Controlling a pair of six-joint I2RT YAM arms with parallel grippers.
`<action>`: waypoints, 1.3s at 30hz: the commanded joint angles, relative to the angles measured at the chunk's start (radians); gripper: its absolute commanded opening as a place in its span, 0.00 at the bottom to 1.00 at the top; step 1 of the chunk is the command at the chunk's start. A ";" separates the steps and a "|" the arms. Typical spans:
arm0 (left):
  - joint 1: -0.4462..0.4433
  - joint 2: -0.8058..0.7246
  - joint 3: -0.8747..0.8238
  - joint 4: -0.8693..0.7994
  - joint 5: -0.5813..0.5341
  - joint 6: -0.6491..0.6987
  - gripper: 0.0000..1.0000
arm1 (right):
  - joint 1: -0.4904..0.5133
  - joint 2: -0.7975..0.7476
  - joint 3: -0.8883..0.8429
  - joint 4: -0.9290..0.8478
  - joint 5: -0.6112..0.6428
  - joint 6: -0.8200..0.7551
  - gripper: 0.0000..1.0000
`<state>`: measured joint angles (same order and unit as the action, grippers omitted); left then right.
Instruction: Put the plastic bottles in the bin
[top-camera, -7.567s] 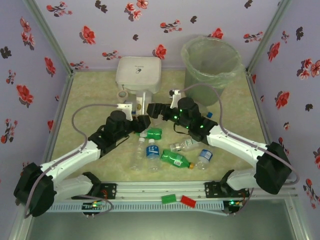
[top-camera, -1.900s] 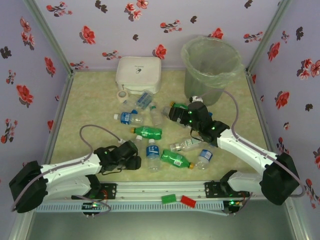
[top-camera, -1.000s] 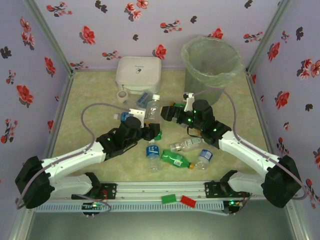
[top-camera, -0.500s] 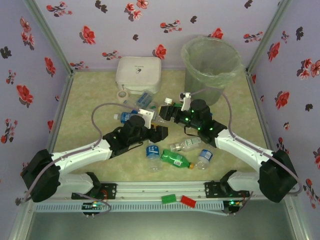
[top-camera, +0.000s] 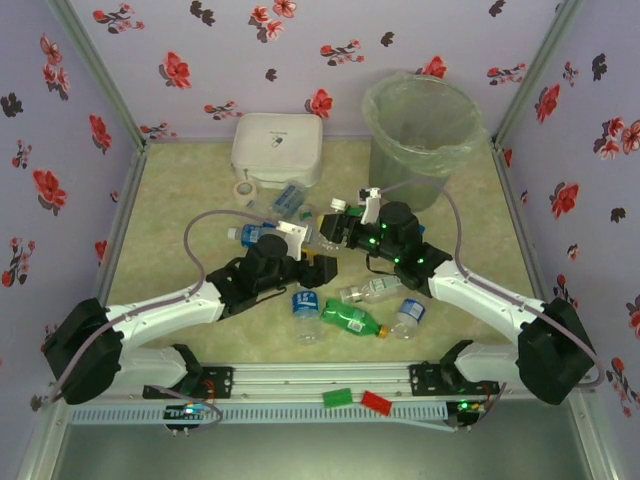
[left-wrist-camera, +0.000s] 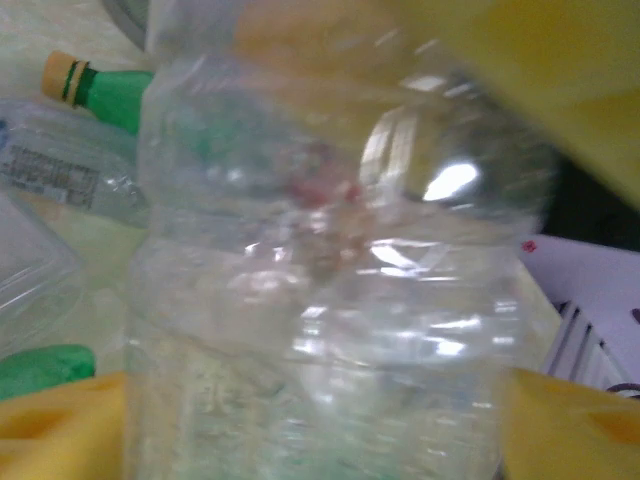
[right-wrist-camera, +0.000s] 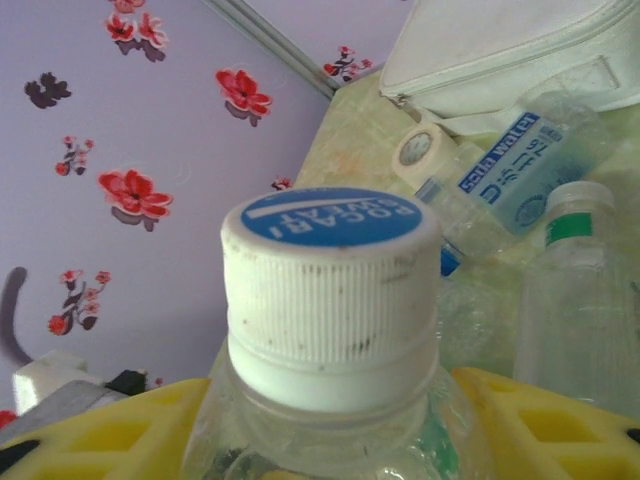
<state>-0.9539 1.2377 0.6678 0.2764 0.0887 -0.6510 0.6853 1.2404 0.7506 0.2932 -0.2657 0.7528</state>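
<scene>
At mid-table the two arms meet over one clear bottle (right-wrist-camera: 330, 300) with a white ribbed cap topped in blue; the right gripper (top-camera: 342, 230) is closed on it, its yellow fingers (right-wrist-camera: 540, 420) pressed to either side of the shoulder just under the cap; the left gripper (top-camera: 320, 264) has the same bottle's body between its fingers, but the blurred wrist view does not show whether they clamp it or stand clear, so that cannot be told; the bin (top-camera: 400, 175), lined with a clear bag, stands at the far right of the table beyond the right arm; more bottles lie on the table, among them a green bottle (top-camera: 350, 318) near the front and a blue-labelled bottle (top-camera: 305, 303) beside it; a white box (top-camera: 278, 148) and a tape roll (top-camera: 243, 189) sit at the back
</scene>
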 joint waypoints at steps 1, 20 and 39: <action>-0.003 -0.018 -0.007 0.063 0.008 0.002 1.00 | -0.003 0.003 -0.002 -0.019 0.053 -0.009 0.53; 0.199 -0.129 -0.221 0.013 -0.311 -0.302 1.00 | -0.081 -0.036 0.320 -0.411 0.267 -0.288 0.53; 0.205 -0.357 -0.411 -0.158 -0.408 -0.387 1.00 | -0.357 0.234 0.935 -0.531 0.394 -0.519 0.52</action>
<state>-0.7567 0.9192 0.3035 0.1604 -0.2478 -0.9817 0.3519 1.4368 1.6264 -0.2520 0.0532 0.2871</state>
